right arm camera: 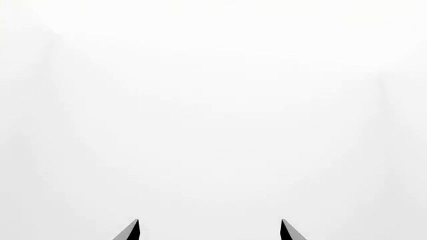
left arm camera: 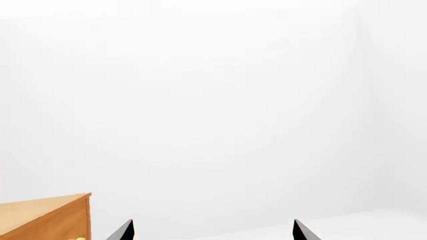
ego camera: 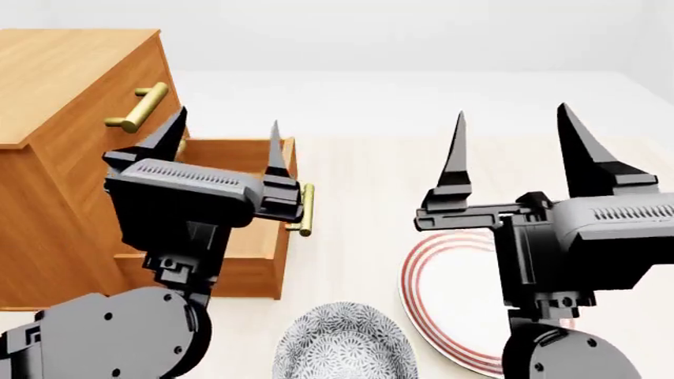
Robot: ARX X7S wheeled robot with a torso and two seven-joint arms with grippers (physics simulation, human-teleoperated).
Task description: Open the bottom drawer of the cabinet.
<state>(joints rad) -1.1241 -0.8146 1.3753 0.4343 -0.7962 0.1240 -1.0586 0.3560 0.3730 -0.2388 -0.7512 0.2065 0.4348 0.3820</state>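
The cabinet (ego camera: pixel 63 75) stands at the left in the head view; its top corner also shows in the left wrist view (left arm camera: pixel 47 215). The bottom drawer (ego camera: pixel 251 272) stands pulled out, its brass handle (ego camera: pixel 305 209) facing right. The top drawer's handle (ego camera: pixel 137 106) shows above it. The middle drawer is mostly hidden behind my left arm. My left gripper (ego camera: pixel 226 130) (left arm camera: pixel 213 231) is open and empty, raised in front of the open drawer with its fingers pointing up, touching nothing. My right gripper (ego camera: pixel 513 118) (right arm camera: pixel 209 231) is open and empty, raised to the right of the cabinet.
A white plate (ego camera: pixel 447 316) with red rings lies on the light wooden table (ego camera: pixel 358 174) under my right arm. A grey patterned bowl (ego camera: pixel 342 347) sits at the near edge between the arms. Both wrist views face a blank white wall.
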